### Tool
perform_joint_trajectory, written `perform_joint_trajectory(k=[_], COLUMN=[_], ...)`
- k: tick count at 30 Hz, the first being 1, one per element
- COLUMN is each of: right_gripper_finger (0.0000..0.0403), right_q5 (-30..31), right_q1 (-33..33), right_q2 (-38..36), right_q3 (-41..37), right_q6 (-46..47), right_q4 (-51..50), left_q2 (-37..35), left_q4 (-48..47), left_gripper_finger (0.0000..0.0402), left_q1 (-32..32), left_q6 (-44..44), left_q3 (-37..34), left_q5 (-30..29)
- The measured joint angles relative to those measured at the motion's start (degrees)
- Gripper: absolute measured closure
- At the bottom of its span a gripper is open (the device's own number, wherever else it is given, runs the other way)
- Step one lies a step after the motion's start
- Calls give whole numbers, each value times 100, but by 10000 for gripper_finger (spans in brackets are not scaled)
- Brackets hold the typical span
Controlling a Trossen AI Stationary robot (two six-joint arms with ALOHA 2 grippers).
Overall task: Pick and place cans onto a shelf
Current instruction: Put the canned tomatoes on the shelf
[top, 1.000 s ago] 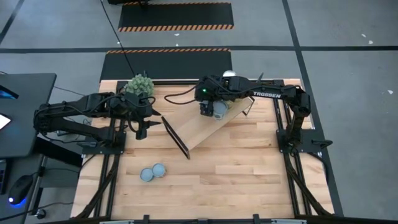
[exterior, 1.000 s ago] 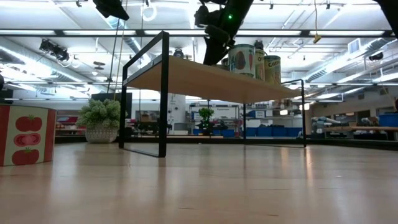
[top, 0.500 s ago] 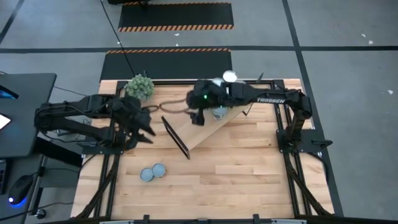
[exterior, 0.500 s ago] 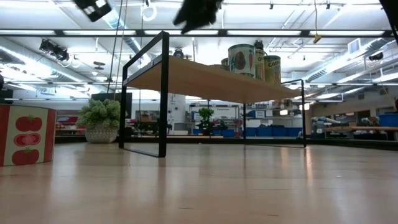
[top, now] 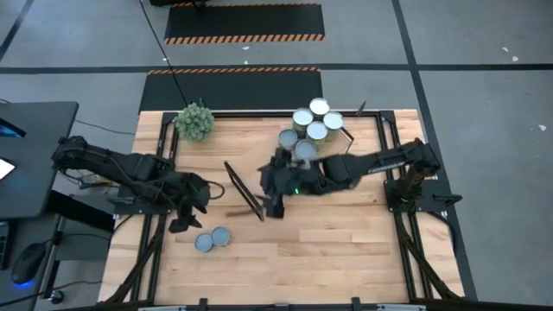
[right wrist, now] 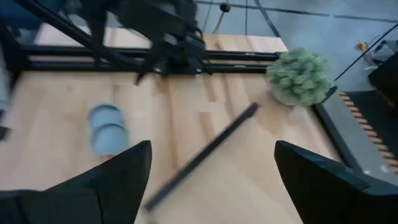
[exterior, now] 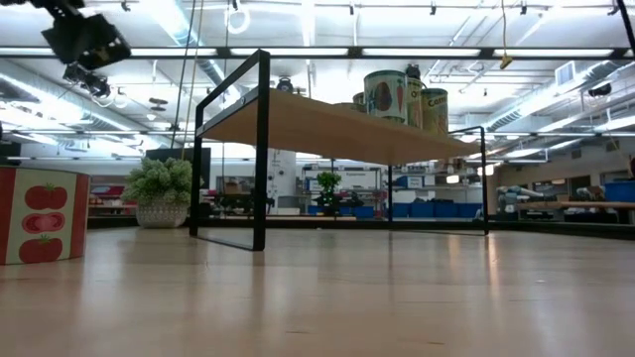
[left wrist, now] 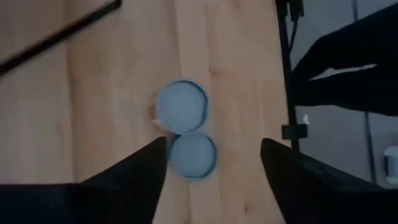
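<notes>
Several cans (top: 304,149) stand on the far right part of the shelf (top: 251,177), which lies slantwise across the table; they also show in the low view (exterior: 385,96). Two grey-blue-topped cans (top: 204,243) stand side by side on the table near the front left, and one shows a tomato label (exterior: 40,215). My left gripper (top: 179,225) hangs open and empty above and just left of them, and they show between its fingers (left wrist: 181,107). My right gripper (top: 276,210) is open and empty over the shelf's near-left end and looks toward the two cans (right wrist: 106,115).
A spiky green plant ball (top: 194,121) stands at the table's far left corner and shows in the right wrist view (right wrist: 301,78). The shelf's black end frame (top: 244,190) stands between the two grippers. Bare tabletop lies along the front right (top: 346,250).
My right gripper has drawn away from the can it stood at on the shelf and gone left and toward the near edge; that can stays standing with the others. My left gripper has gone from beside the plant toward the near edge, to the two cans on the table.
</notes>
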Motion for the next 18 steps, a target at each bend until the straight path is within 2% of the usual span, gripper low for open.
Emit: perform_joint_trajectory(k=[3, 6, 12, 18], right_gripper_finger=[55, 55, 55, 55], right_q5=[240, 352, 352, 696], right_q1=[380, 723, 1398, 2035], right_q2=[0, 0, 0, 172], right_q3=[0, 0, -9, -46], right_q6=[554, 1196, 2527, 3337], right_q4=[-13, -23, -127, -211], left_q2=[81, 191, 416, 629], left_q4=[274, 238, 297, 265], left_gripper_finger=[106, 95, 110, 118], left_q1=[-174, -355, -820, -1342], left_q6=[-246, -402, -1082, -1854], left_q3=[-14, 148, 611, 741], left_q5=[-32, -381, -1141, -1282])
